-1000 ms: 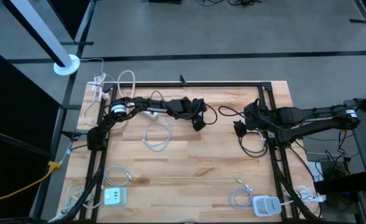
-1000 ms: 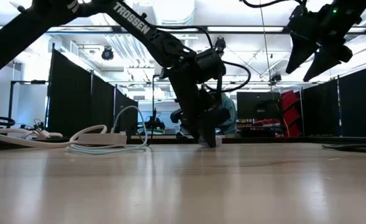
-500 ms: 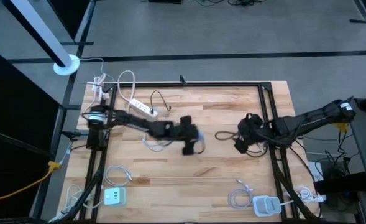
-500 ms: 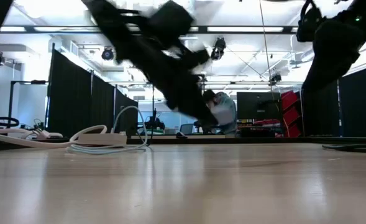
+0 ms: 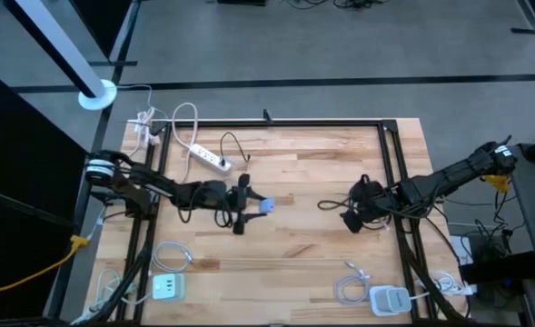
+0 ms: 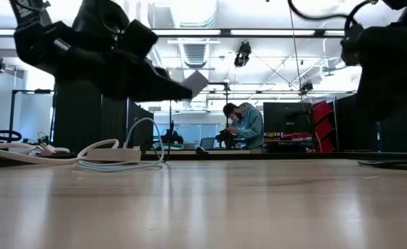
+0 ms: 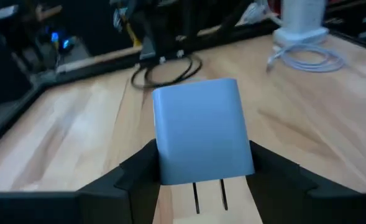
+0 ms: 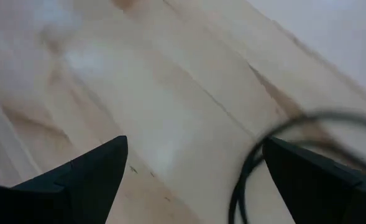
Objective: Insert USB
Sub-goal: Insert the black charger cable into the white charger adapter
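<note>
My left gripper (image 5: 252,205) is left of the table's middle and is shut on a pale blue charger block (image 5: 266,206). The block fills the left wrist view (image 7: 201,130) and shows high above the table in the low view (image 6: 197,81). My right gripper (image 5: 351,216) hovers at the right of the middle. In the right wrist view its fingers (image 8: 96,168) stand wide apart and empty over the wood. A black cable (image 8: 251,165) lies under it on the table and also shows in the high view (image 5: 332,202). My left gripper pinches the charger block between its two fingers, one on each narrow side (image 7: 160,163), near the end with the two prongs (image 7: 209,196). The fingers are about level and point toward the table's right edge. The block is lifted clear of the table, its prongs facing back toward the wrist.
A white power strip (image 5: 213,159) with its cord lies at the far left. A white-green charger (image 5: 167,288) and a coiled white cable (image 5: 172,255) lie at the near left. A white charger (image 5: 390,298) with a cable (image 5: 349,289) lies at the near right. A person (image 6: 244,124) stands in the room behind.
My left gripper has swung from the far middle toward the table's near-left, tipping from pointing down to about level. The charger block has gone from table height to well above the table. My right gripper has gone a little toward the near edge.
</note>
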`<state>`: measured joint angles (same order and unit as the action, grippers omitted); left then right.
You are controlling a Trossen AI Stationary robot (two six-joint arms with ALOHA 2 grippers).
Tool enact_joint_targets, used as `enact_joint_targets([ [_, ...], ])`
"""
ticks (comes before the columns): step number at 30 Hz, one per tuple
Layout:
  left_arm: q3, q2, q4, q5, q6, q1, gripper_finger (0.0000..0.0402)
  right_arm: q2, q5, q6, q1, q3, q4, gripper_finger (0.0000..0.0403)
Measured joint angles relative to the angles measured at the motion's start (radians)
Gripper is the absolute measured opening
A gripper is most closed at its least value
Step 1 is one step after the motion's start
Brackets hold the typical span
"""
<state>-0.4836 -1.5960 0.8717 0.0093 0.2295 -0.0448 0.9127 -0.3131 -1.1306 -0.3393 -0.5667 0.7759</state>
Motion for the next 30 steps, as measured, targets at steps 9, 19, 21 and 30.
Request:
enact_joint_targets([
  [9,-0.04,0.012,-0.024,0.016,-0.1,0.0,0.0197,0.09,0.039,-0.265,0.017,0.0,0.064,0.0244],
  [19,-0.037,0.011,-0.149,-0.011,-0.109,-0.005,0.0197,0.318,0.132,-0.255,0.072,0.0,0.09,0.0021],
  [21,-0.037,0.012,-0.163,-0.009,-0.121,-0.008,0.0197,0.373,0.134,-0.256,0.078,0.0,0.072,0.0018],
  [30,-0.037,0.029,-0.191,-0.007,-0.146,-0.04,0.0197,0.517,0.195,-0.084,0.095,-0.133,-0.108,0.0002],
])
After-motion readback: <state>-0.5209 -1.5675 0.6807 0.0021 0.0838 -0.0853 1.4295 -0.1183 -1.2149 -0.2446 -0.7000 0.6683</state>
